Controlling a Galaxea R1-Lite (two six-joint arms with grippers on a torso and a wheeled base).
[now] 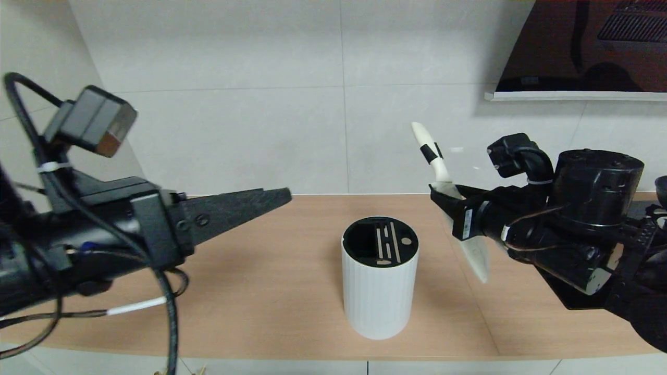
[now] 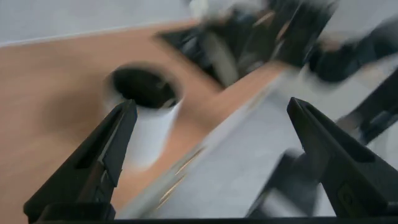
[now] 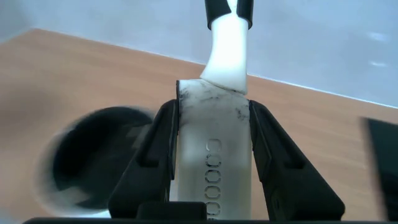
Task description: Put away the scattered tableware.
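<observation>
A white ribbed cylindrical holder (image 1: 380,278) with a black slotted top stands upright on the wooden counter (image 1: 260,291). To its right my right gripper (image 1: 447,200) is shut on a white knife (image 1: 442,172), handle pointing up and back, blade (image 1: 477,258) slanting down toward the counter. In the right wrist view the knife (image 3: 214,149) sits clamped between the two fingers, with the holder (image 3: 93,158) beyond. My left gripper (image 1: 271,197) hovers left of the holder, above the counter. The left wrist view shows its fingers (image 2: 93,165) spread wide with nothing between, and the holder (image 2: 143,112) ahead.
A black flat pad (image 1: 573,297) lies on the counter under the right arm. A tiled wall backs the counter, and a dark range hood (image 1: 583,52) hangs at the upper right. The counter's front edge runs close below the holder.
</observation>
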